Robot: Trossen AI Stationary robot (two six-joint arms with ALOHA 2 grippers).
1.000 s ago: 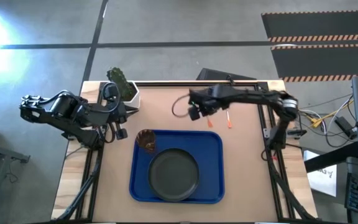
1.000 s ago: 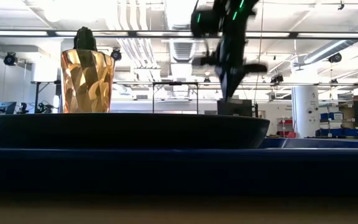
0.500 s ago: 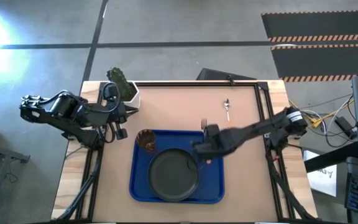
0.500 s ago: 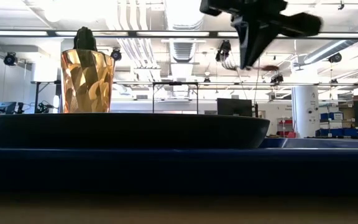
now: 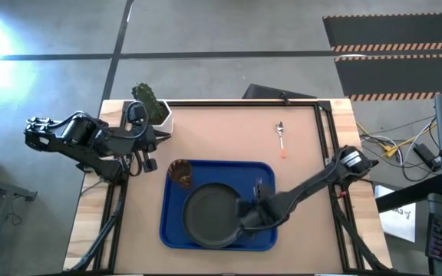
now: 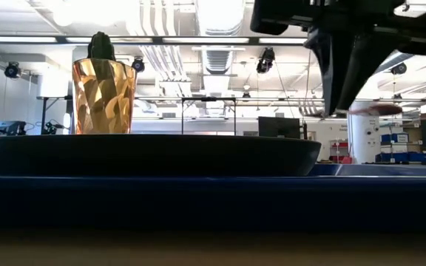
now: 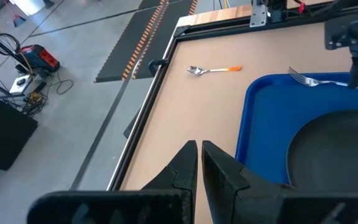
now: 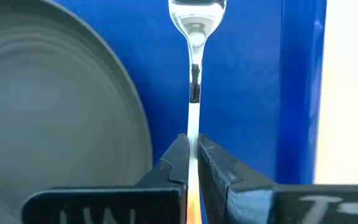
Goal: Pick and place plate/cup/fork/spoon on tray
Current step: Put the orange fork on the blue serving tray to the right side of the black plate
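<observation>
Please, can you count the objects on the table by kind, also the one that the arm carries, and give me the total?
Trays: 1, the blue tray
Plates: 1, the dark plate on the tray
Cups: 1, the amber cup on the tray
Forks: 1, the fork in the right gripper
Spoons: 1, the spoon on the table
Potted cacti: 1, the cactus pot
Total: 6

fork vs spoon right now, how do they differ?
The fork is clamped in the right tool above the tray, beside the plate; the spoon lies free on the bare table, untouched. Fork ends in tines, spoon in an oval bowl. Both are small silver utensils.
</observation>
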